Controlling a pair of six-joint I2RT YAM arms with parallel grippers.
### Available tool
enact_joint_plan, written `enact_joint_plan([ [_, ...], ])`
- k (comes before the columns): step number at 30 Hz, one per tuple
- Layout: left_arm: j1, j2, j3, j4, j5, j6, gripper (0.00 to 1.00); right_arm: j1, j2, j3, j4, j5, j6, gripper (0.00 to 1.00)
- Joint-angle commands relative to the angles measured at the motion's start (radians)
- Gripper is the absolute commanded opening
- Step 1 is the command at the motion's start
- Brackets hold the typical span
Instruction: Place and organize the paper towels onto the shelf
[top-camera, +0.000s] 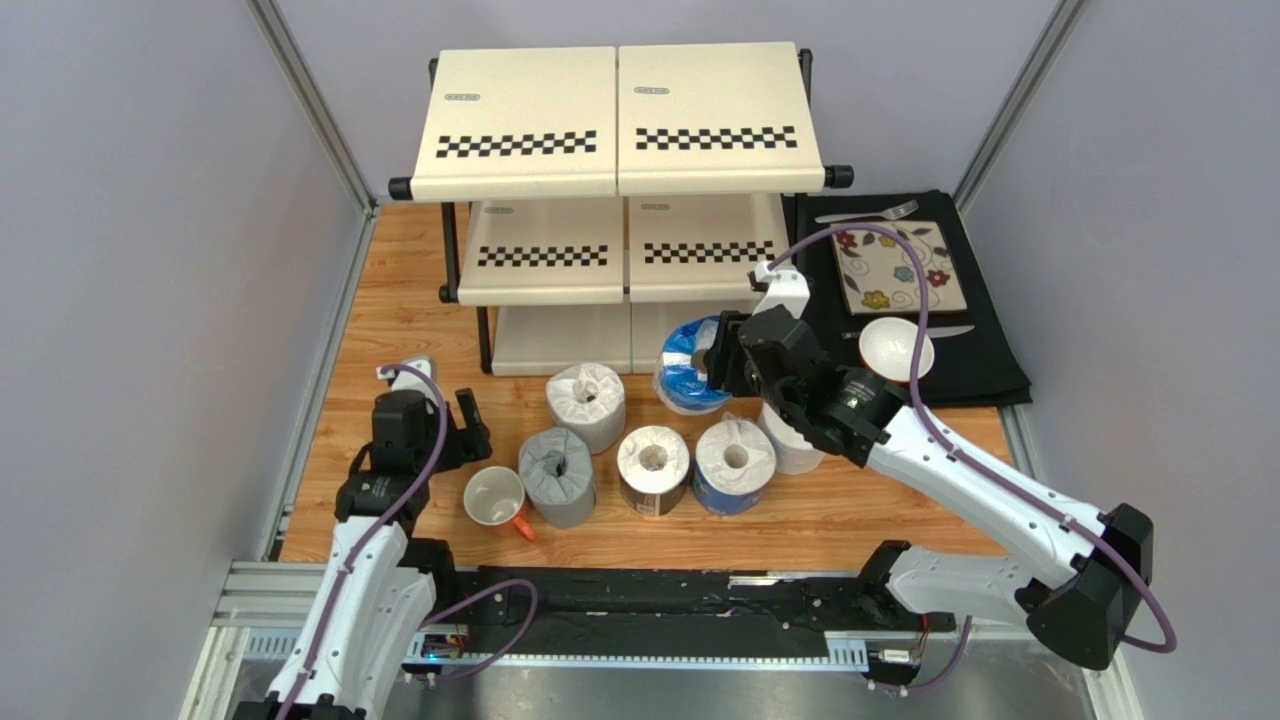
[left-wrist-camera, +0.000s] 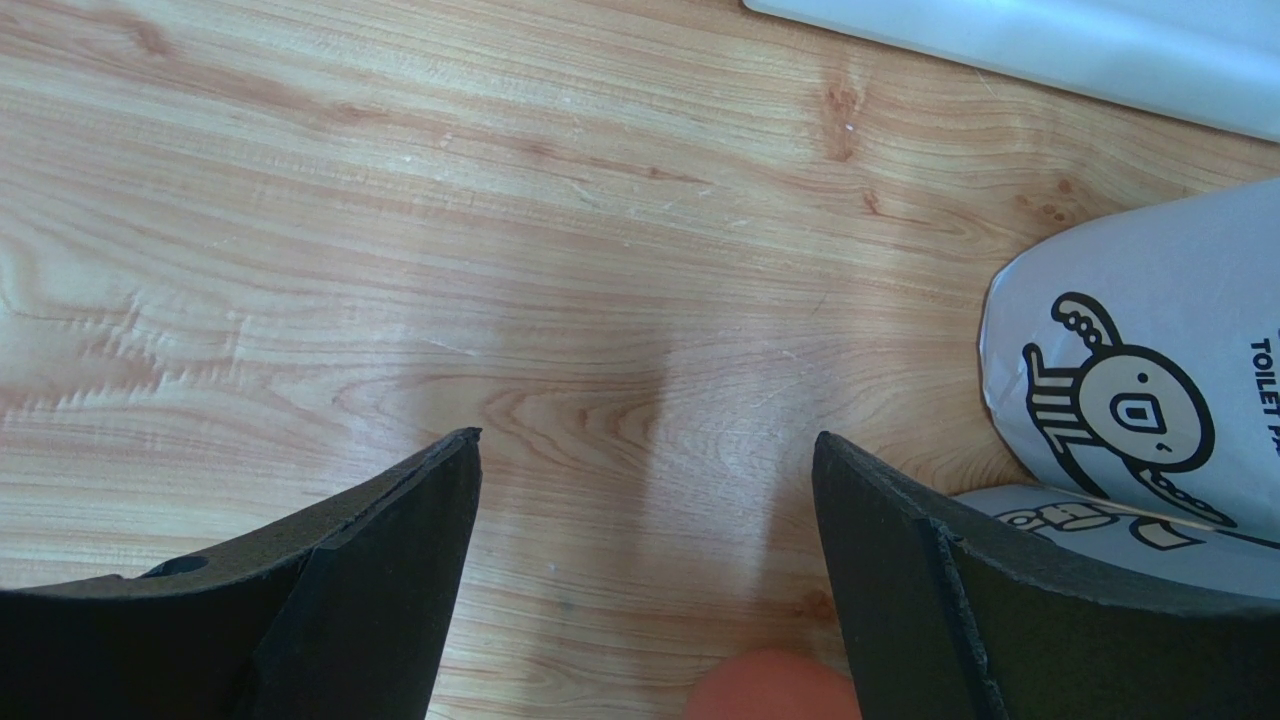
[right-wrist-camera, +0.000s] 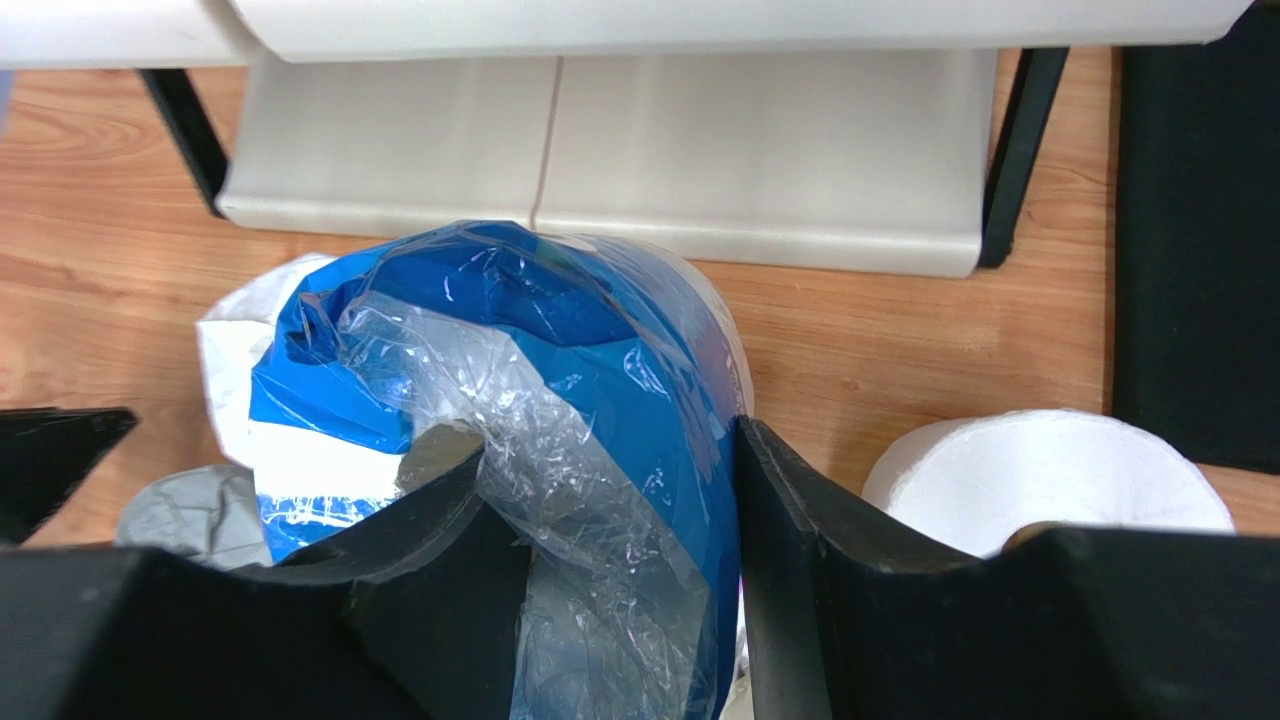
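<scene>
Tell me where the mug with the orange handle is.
In the top view, the mug stands on the table's left half, just left of the grey roll.

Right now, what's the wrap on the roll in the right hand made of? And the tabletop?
The blue-wrapped roll: wrap looks like thin plastic film, glossy, part clear, part blue; it crinkles and catches highlights. The tabletop: wood or wood-print laminate, satin; grain and knots show, but which it is I cannot tell.
</scene>
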Motion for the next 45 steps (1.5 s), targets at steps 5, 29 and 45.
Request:
enact_joint_plan([
  [5, -0.005, 0.003, -0.004, 0.003, 0.009, 0.021, 0.89, -0.038, -0.101, 0.096, 0.052, -0.121, 0.002, 0.11],
  [29, -0.014, 0.012, -0.004, 0.003, 0.012, 0.021, 0.89, -0.06, -0.071, 0.261, 0.055, 0.029, -0.062, 0.1],
  [45, -0.014, 0.019, -0.003, 0.001, 0.01, 0.022, 0.89, -0.055, 0.067, 0.355, 0.161, 0.097, -0.12, 0.09],
])
